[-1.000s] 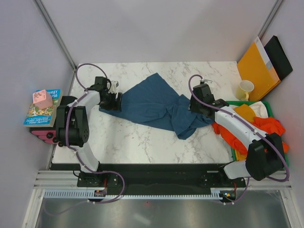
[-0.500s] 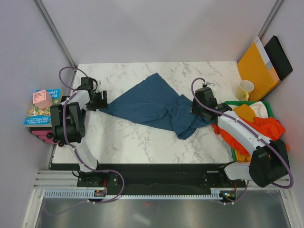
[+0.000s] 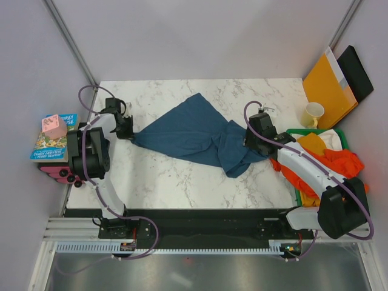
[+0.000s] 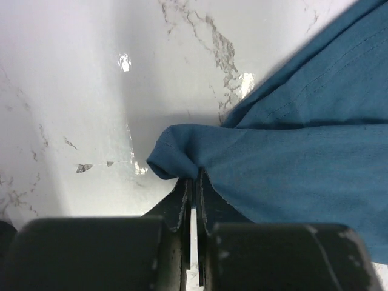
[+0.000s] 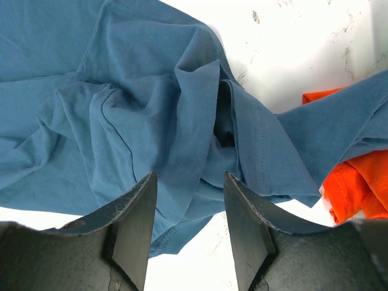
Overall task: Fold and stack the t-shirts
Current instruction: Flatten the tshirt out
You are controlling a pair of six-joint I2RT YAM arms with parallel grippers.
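Note:
A dark teal-blue t-shirt (image 3: pixel 188 130) lies crumpled across the middle of the marble table, bunched at its right end. My left gripper (image 3: pixel 125 127) is at the shirt's left tip. In the left wrist view it (image 4: pixel 193 179) is shut on a folded corner of the blue cloth (image 4: pixel 291 157). My right gripper (image 3: pixel 253 144) hovers over the bunched right end. It (image 5: pixel 189 179) stands open above the blue folds (image 5: pixel 121 109), with nothing between its fingers. Orange t-shirts (image 3: pixel 339 160) are heaped in a green tray (image 3: pixel 341 131) at the right, and an orange edge (image 5: pixel 357 182) shows beside the blue cloth.
A cream mug (image 3: pixel 313 114) stands behind the tray. An orange envelope (image 3: pixel 327 85) and a black folder (image 3: pixel 357 70) lean in the back right corner. Books (image 3: pixel 53 142) with a pink block (image 3: pixel 53 126) on top sit off the table's left edge.
My left gripper moved left to the shirt's left corner and shut on it. The shirt's left tip is pinched together about where it lay. The right gripper shifted slightly and stays open.

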